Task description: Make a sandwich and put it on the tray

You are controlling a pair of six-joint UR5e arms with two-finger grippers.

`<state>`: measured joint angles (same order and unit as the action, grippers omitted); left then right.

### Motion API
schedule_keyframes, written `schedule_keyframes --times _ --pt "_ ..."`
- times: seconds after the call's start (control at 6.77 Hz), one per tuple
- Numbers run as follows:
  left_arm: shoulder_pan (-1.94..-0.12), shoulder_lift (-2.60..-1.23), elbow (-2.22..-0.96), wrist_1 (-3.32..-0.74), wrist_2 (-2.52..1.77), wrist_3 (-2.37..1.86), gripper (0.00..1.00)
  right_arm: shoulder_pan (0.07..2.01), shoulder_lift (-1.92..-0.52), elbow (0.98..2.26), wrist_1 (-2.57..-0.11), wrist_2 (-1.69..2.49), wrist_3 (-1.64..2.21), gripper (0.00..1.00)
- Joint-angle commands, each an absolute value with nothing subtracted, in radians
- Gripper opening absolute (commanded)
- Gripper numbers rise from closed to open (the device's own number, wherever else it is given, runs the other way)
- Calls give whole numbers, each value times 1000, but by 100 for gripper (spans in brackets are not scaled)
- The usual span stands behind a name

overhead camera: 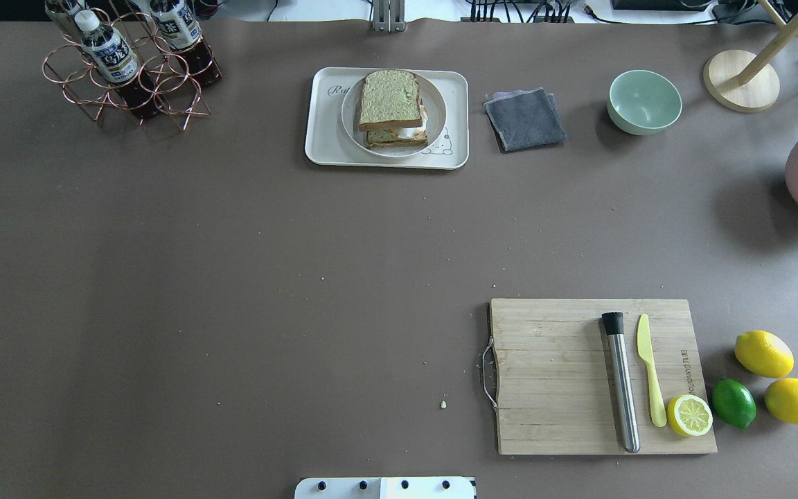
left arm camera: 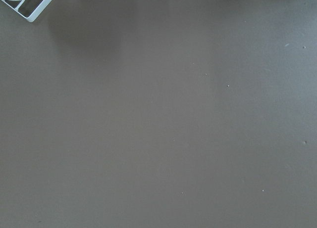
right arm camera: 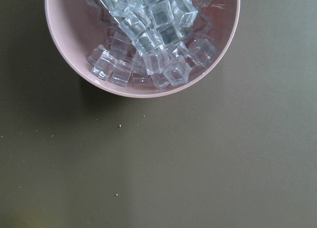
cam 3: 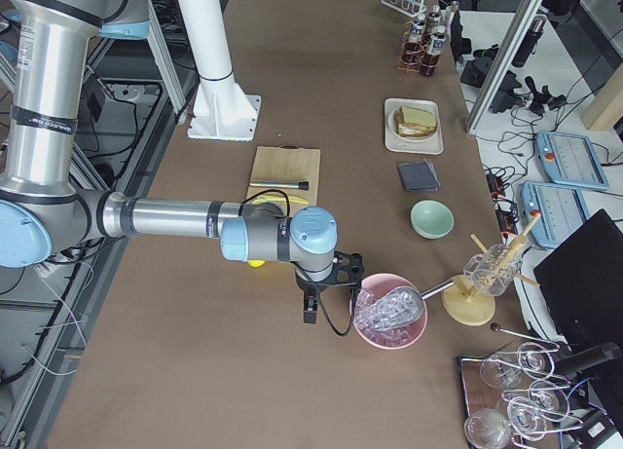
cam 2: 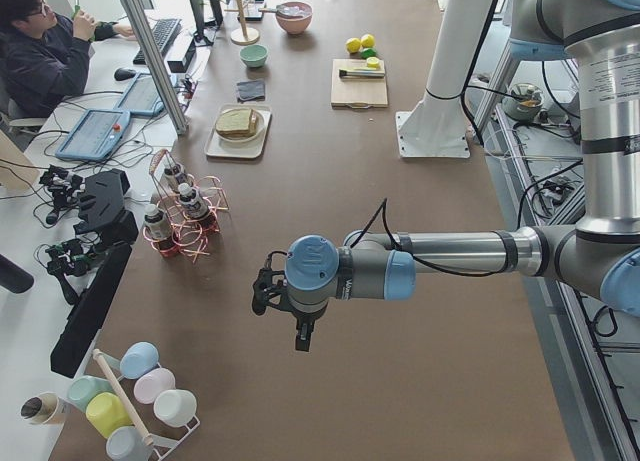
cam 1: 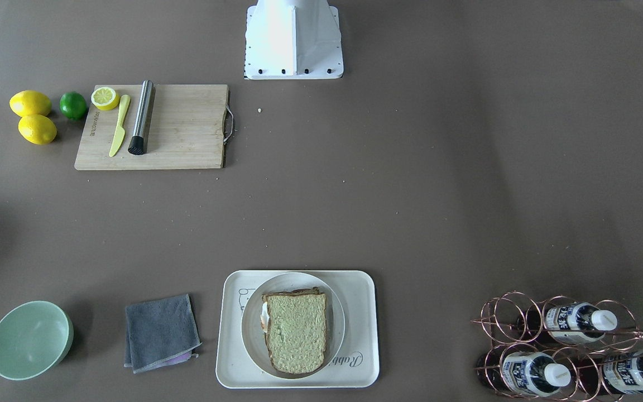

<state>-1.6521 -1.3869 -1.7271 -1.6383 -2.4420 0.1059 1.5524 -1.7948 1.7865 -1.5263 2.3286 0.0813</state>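
The sandwich (cam 1: 296, 332) lies on a round white plate (cam 1: 250, 329), which stands on the cream tray (cam 1: 361, 357). White egg peeks out between the two wholegrain slices. In the overhead view the sandwich (overhead camera: 391, 104) and tray (overhead camera: 321, 125) sit at the far middle of the table. My left gripper (cam 2: 264, 297) shows only in the exterior left view, over bare table far from the tray. My right gripper (cam 3: 311, 308) shows only in the exterior right view, beside a pink ice bowl. I cannot tell whether either is open or shut.
A wooden cutting board (overhead camera: 551, 374) holds a steel muddler (overhead camera: 621, 381), a yellow knife (overhead camera: 650, 378) and a lemon half (overhead camera: 690, 415). Lemons (overhead camera: 763, 353) and a lime (overhead camera: 733, 402) lie beside it. A grey cloth (overhead camera: 525, 119), green bowl (overhead camera: 644, 102), bottle rack (overhead camera: 129, 66) and pink ice bowl (right arm camera: 143, 40) stand around.
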Motion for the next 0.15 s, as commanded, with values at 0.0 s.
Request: schedule_keyframes --times 0.0 --pt "-1652 -1387 -1727 -1638 -2442 106 98 1552 -1792 1789 -1526 2330 81 100"
